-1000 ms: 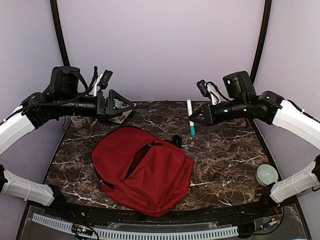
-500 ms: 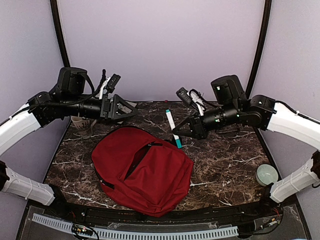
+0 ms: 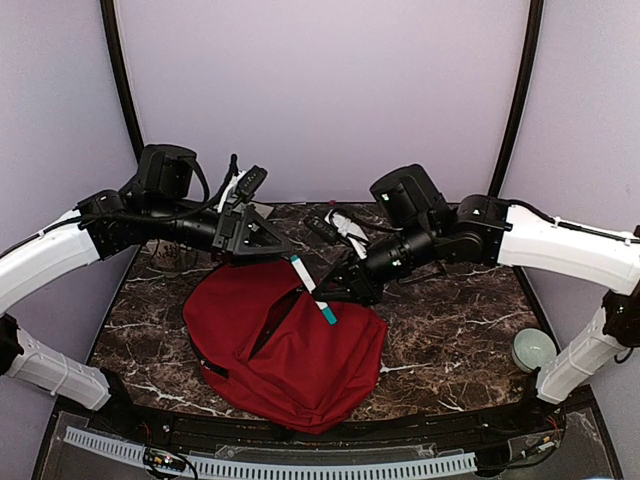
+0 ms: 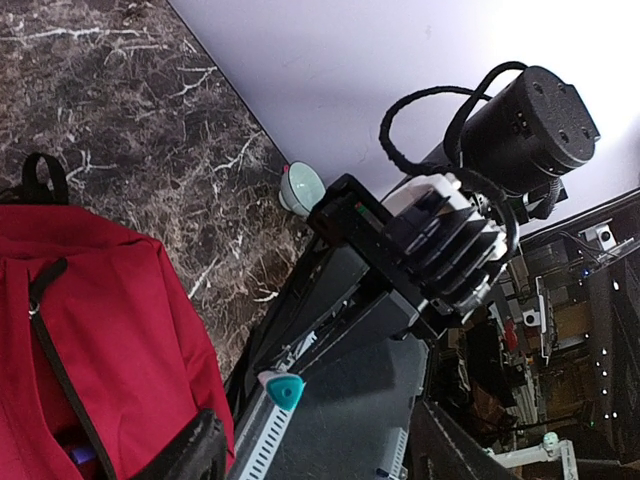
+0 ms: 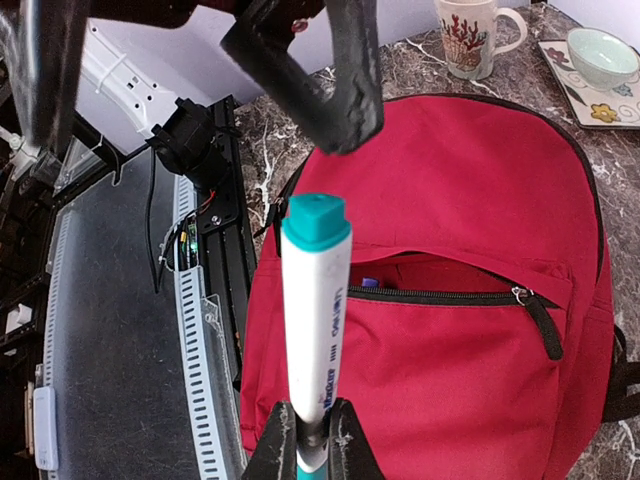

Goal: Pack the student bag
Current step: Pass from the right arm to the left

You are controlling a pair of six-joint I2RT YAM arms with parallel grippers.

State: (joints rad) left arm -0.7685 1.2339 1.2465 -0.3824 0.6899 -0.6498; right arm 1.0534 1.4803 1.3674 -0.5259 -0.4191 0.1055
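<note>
Dark marble-look tabletop (image 3: 450, 320) w/ white veins, boxed in by pale lilac walls (image 3: 320, 90) & black curved poles (image 3: 120, 80) at the back corners. Red backpack (image 3: 285, 345) lies flat on it, left of centre, near the front edge, front pocket zip partly undone. Right end effector (image 5: 310, 440) is clamped on a white marker (image 5: 315, 320) w/ teal cap, held above the backpack's pocket. Left end effector (image 3: 265, 238) hangs over the backpack's far edge, fingers apart. Mug (image 5: 470, 35) & bowl (image 5: 603, 55) on a patterned tile (image 5: 590, 95) sit back-left. Pale green cup (image 3: 533, 350) at right edge, well apart from the backpack.
</note>
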